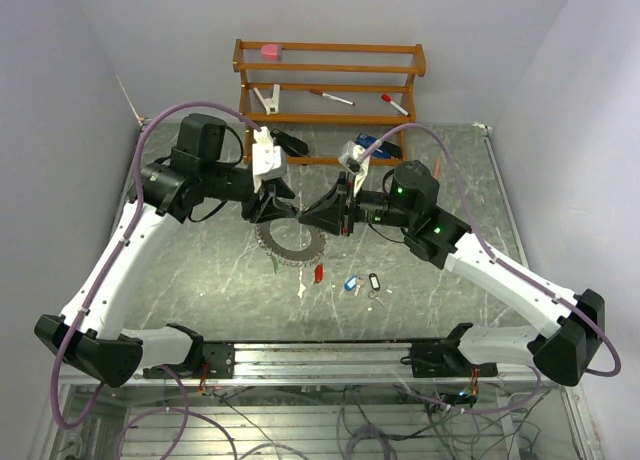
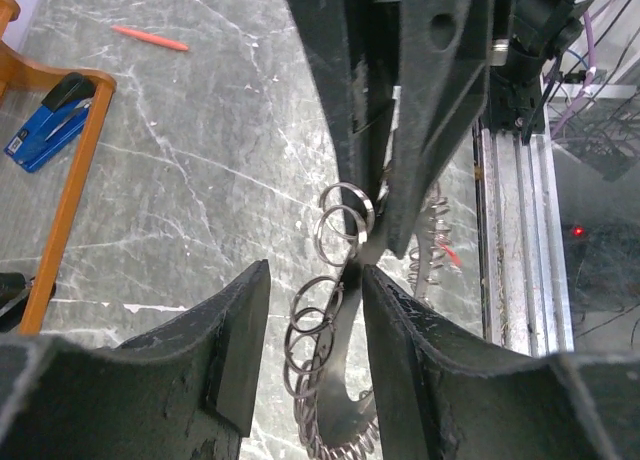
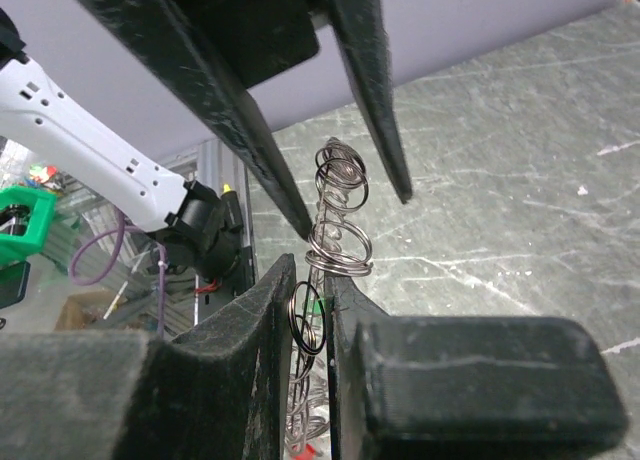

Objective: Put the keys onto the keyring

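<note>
The keyring (image 1: 281, 246) is a large ring rimmed with small wire loops, held up well above the table. My right gripper (image 1: 320, 216) is shut on its loops (image 3: 341, 267), fingers (image 3: 270, 320) nearly touching. My left gripper (image 1: 283, 208) is open, its fingers (image 2: 235, 330) astride the ring (image 2: 312, 325) from the other side; the left pad stands clear of it. Keys lie loose on the table in front: blue tag (image 1: 351, 283), black tag (image 1: 374, 280); the red tag hangs from the ring. A greenish bit (image 1: 279, 265) lies by the ring's front.
A wooden rack (image 1: 330, 75) at the back holds a pink eraser (image 1: 270, 51), a white clip (image 1: 268, 98) and red-capped pens (image 1: 330, 97). A blue stapler (image 1: 368, 142) lies by it. A metal rail (image 1: 320, 355) runs along the near edge.
</note>
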Available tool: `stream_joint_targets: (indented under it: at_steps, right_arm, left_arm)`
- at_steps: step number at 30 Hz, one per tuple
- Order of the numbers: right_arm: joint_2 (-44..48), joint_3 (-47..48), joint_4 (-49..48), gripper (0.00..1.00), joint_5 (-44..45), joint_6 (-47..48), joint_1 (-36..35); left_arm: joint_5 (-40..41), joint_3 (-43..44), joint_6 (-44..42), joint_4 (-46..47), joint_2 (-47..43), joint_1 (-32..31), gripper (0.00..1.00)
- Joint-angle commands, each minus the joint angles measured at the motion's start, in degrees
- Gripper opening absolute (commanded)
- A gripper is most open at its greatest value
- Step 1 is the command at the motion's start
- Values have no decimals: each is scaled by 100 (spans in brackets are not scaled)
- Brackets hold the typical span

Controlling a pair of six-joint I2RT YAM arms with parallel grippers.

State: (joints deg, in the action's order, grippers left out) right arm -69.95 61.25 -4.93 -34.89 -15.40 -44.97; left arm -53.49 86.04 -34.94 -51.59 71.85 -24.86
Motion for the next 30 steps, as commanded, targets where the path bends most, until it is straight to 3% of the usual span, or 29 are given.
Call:
stream_joint_targets:
  at_steps: [1, 10, 18, 30]
  right_arm:
    - [230, -23, -430, 0, 44, 72, -80]
    - [228, 0, -404, 0, 72, 157, -166]
    - [272, -23, -382, 0, 135, 205, -185]
    - [296, -96, -392, 0, 145, 161, -189]
  left_arm:
    - [-7, -125, 417, 499, 32, -19, 53]
    - [-661, 53, -56, -26, 241, -19, 50]
    - [-575, 44, -318, -336, 254, -19, 17]
    - [-240, 66, -340, -332, 142, -18, 7]
